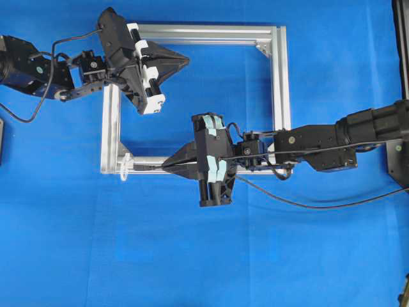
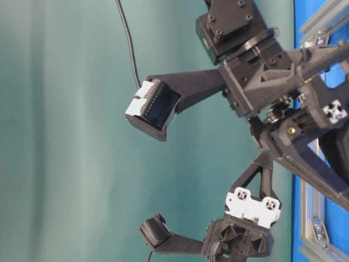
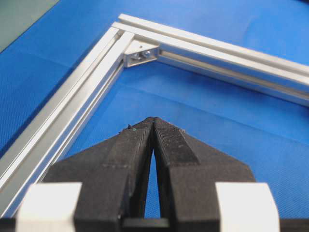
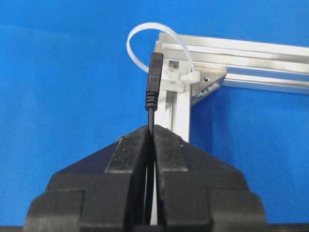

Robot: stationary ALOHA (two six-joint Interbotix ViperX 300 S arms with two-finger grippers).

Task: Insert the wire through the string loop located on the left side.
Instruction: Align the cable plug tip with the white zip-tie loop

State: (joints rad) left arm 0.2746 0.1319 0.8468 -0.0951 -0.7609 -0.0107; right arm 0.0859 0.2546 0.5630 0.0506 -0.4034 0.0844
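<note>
**Entry: wire presented at the string loop, frame's near-left corner**

Landmark: the aluminium frame (image 1: 279, 77), lying flat on the blue table (image 1: 192, 256).

- Right gripper (image 4: 151, 129): I am pinching the wire (image 4: 153, 82) just behind its plug, jaws pressed together on the thin cable. The plug is standing out ahead of my fingertips, pointing at the frame's corner.
- String loop (image 4: 137, 36): a thin white band arching off that corner. In my wrist view the plug's tip is overlapping the loop's opening; whether it is already passing through, I cannot tell. From overhead the loop (image 1: 123, 167) is sitting just outside the corner.
- Left gripper (image 3: 153, 126): jaws pressed together, holding nothing, hovering inside the frame near its far-left corner.
- Handling, as I am judging it: the wire is light and limp, only the short plug being stiff, so gripping close behind the plug is keeping the tip steerable. The loop looks flimsy and springy, likely to deflect if nudged.
</note>
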